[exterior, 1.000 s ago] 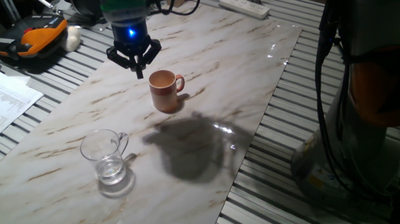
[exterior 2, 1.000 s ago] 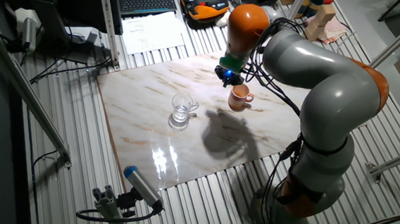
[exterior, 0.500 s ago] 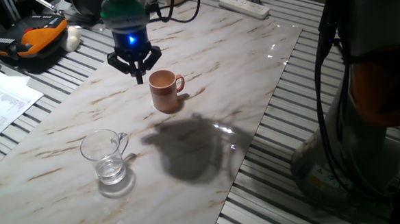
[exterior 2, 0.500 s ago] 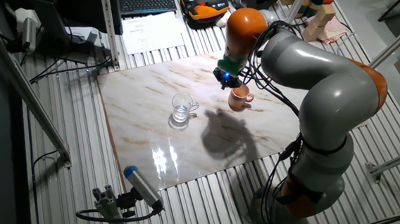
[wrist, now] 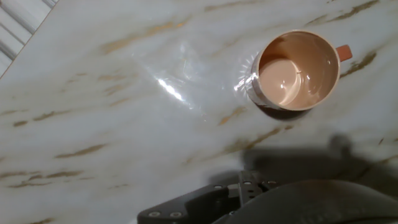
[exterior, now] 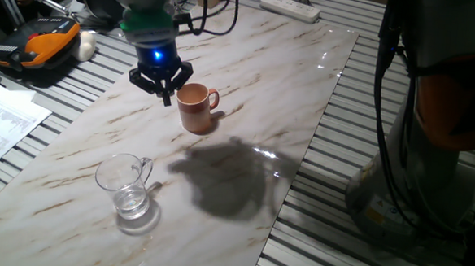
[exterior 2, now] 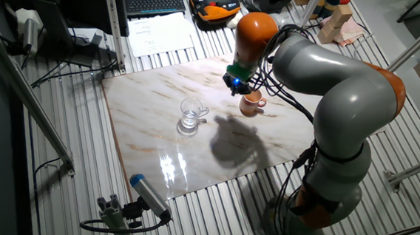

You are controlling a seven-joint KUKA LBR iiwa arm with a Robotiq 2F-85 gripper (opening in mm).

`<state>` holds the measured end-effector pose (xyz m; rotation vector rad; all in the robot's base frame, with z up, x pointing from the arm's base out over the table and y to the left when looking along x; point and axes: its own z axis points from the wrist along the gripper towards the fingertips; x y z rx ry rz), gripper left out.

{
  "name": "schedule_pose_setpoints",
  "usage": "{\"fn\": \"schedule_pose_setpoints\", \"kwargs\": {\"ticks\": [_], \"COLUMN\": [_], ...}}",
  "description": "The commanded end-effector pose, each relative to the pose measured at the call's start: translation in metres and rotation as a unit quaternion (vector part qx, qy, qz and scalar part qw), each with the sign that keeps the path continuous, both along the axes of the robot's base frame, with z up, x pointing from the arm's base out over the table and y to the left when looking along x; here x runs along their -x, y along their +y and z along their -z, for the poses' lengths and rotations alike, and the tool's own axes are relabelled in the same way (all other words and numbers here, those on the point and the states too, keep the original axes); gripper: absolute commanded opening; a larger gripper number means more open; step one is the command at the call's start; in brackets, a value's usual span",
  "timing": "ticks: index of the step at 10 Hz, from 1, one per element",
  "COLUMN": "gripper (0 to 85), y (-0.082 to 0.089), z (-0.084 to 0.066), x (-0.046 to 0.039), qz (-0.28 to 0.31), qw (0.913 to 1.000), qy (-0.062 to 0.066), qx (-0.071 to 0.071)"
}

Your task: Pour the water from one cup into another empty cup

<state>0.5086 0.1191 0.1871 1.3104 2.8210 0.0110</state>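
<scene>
The clear glass mug (exterior: 126, 184) stands upright at the front left of the marble table, with a little water (exterior: 131, 203) in its bottom; it also shows in the other fixed view (exterior 2: 190, 113). The terracotta-brown mug (exterior: 196, 108) stands upright and empty further back, handle to the right. It shows in the other fixed view (exterior 2: 252, 102) and from above in the hand view (wrist: 297, 70). My gripper (exterior: 164, 82) hovers just left of the brown mug, above the table, shut and empty; it also shows in the other fixed view (exterior 2: 234, 86). It is far from the glass mug.
The marble table top (exterior: 264, 85) lies on a slatted metal bench. An orange-black device (exterior: 37, 45) and papers (exterior: 2, 121) lie to the left, and a power strip (exterior: 289, 5) at the back. The arm's shadow (exterior: 223, 177) falls mid-table. The robot base (exterior 2: 339, 178) stands to the right.
My gripper has moved slightly down and toward the brown mug. Both mugs have stayed in place.
</scene>
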Motion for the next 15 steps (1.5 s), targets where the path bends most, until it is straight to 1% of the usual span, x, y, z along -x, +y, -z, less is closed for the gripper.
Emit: {"fn": "schedule_pose_setpoints", "kwargs": {"ticks": [1,3,4,5,7,8,9,10,13,14,15], "gripper": [0.0,0.0,0.0,0.0,0.0,0.0,0.0,0.0,0.0,0.0,0.0], "y": [0.0,0.001,0.001,0.001,0.001,0.001,0.002,0.002,0.003,0.003,0.004], "z": [0.003,0.004,0.004,0.004,0.006,0.007,0.008,0.01,0.014,0.016,0.017], "x": [0.0,0.0009,0.0012,0.001,0.0009,0.0008,0.001,0.0017,0.0032,0.0043,0.0054], "qz": [0.008,0.021,0.025,0.033,0.034,0.036,0.041,0.039,0.04,0.058,0.072], "qw": [0.9999,0.999,0.9983,0.9963,0.9939,0.9933,0.9918,0.9922,0.9911,0.9897,0.9896], "qy": [-0.001,-0.004,-0.004,-0.009,-0.014,-0.014,-0.016,-0.016,-0.015,-0.009,-0.009], "qx": [-0.006,-0.04,-0.053,-0.079,-0.104,-0.109,-0.12,-0.118,-0.126,-0.131,-0.124]}}
